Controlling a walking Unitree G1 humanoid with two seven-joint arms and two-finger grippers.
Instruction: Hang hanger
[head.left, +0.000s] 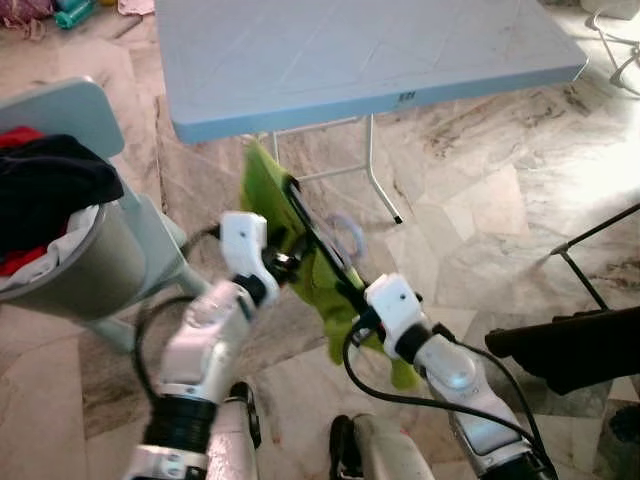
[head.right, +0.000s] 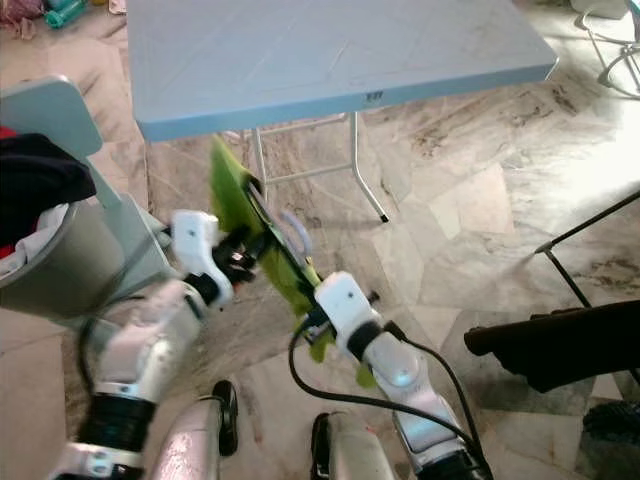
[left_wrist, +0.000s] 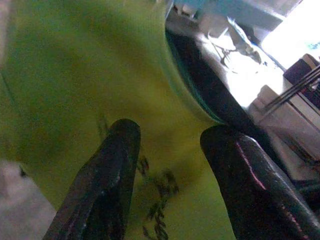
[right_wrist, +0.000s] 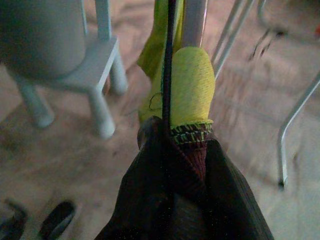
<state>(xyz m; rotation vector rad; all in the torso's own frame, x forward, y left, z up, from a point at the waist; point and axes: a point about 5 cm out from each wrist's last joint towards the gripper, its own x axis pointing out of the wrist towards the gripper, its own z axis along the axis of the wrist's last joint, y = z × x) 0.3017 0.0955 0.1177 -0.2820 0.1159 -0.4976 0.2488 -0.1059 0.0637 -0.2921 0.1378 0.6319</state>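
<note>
A lime-green garment hangs on a pale blue-grey hanger held up in front of me, below the table's front edge. The hanger's pale hook sticks out to the right. My right gripper is shut on the hanger's lower end together with the garment's hem. From the left, my left gripper reaches the garment's middle. Its fingers stand apart against the green cloth, so it is open.
A light blue folding table with white metal legs stands just ahead. At my left a grey laundry basket of dark and red clothes rests on a pale stool. A black object and thin rack legs lie right.
</note>
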